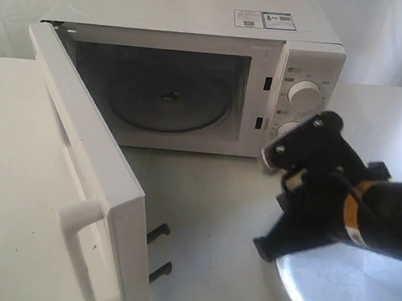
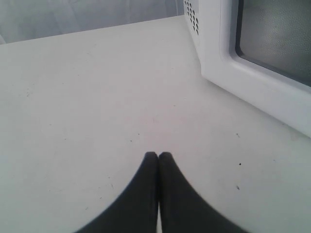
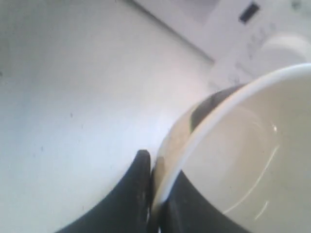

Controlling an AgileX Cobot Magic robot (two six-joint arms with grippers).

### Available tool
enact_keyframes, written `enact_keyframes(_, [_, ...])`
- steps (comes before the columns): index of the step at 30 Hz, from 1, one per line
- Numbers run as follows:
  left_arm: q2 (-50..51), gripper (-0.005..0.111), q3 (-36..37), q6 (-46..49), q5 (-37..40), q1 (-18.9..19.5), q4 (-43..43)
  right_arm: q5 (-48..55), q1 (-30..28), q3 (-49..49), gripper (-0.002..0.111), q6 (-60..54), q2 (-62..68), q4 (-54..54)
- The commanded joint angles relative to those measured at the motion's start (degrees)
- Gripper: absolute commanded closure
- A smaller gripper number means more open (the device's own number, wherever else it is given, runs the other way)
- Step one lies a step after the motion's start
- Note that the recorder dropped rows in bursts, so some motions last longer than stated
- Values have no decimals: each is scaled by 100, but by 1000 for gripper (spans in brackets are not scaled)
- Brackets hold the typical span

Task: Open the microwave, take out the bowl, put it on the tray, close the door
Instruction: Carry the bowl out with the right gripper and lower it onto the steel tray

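Observation:
The white microwave (image 1: pixel 198 16) stands at the back with its door (image 1: pixel 81 154) swung wide open to the left. Its cavity holds only the glass turntable (image 1: pixel 167 98). In the right wrist view my right gripper (image 3: pixel 156 172) is shut on the rim of the cream-white bowl (image 3: pixel 243 160), one finger outside and one inside. In the exterior view the black right arm (image 1: pixel 324 196) hangs over the far edge of the silver tray (image 1: pixel 357 294) and hides most of the bowl. My left gripper (image 2: pixel 158 156) is shut and empty, high over the table beside the door (image 2: pixel 252 82).
The door's bar handle (image 1: pixel 83 246) juts out to the left and its two black latch hooks (image 1: pixel 160 233) to the right. The control panel with two round knobs (image 1: pixel 304 95) is just behind the right arm. White table (image 1: pixel 210 208) lies between the door and the tray.

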Motion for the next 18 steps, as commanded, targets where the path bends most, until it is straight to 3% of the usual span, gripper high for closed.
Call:
enact_keyframes(1, [-12,107,-6,-37,-10,-5,-20,734,35,611,108,45,-619,430])
enact_keyframes(18, [-12,107,-6,-37,-10,-5,-20,905,35,1134,108,90,-151,858])
